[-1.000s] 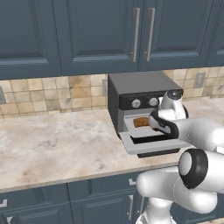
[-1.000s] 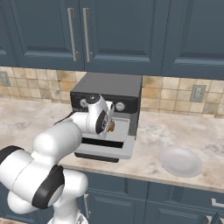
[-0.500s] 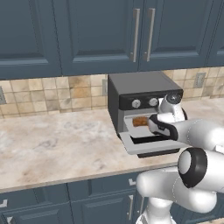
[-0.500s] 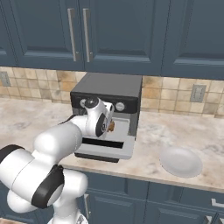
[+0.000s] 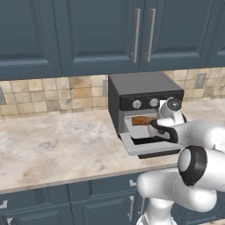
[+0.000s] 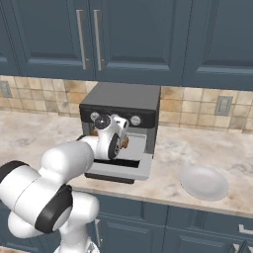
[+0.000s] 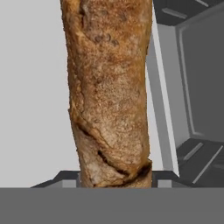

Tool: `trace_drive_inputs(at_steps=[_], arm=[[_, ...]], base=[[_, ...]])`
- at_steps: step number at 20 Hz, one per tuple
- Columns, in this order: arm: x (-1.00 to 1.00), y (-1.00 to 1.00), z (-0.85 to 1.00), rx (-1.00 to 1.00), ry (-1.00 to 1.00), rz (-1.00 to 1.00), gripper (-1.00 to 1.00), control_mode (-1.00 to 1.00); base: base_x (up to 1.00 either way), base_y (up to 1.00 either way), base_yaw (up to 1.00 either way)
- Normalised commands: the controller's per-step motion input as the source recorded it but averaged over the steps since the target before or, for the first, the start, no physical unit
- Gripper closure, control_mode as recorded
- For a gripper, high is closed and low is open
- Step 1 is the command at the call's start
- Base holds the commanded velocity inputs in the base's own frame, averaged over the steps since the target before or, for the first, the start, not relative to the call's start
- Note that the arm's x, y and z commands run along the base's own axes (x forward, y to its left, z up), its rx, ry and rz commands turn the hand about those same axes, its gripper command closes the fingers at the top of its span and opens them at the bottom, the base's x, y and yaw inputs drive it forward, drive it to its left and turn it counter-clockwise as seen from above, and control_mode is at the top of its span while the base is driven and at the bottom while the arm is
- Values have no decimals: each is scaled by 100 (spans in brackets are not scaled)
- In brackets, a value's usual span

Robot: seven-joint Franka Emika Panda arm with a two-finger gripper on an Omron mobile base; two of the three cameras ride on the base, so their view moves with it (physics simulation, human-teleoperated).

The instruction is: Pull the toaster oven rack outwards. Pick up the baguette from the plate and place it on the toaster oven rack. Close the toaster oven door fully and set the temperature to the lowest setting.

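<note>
Left base view: my pincer (image 5: 154,128), right of centre, is clamped on the baguette (image 5: 141,120) at the oven (image 5: 145,94) mouth, above the lowered door (image 5: 151,148). Right base view: plate (image 6: 204,183) bare at lower right, well apart from the oven; wrist hides only the loaf's middle here. Hand view: baguette fills the centre over the pale rack (image 7: 33,96), so I judge it best to lower it flat and centred, clear of the right wall, before letting go.
</note>
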Motion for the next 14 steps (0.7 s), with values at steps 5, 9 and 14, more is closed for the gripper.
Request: trace_drive_inputs(at_steps=[5,9,14], arm=[[7,0,-51,3,0,0,100,-100],[10,0,-46,2,0,0,100,-100],[8,0,-40,1,0,0,-100,-100]], base=[[0,0,0],[0,0,0],[0,0,0]])
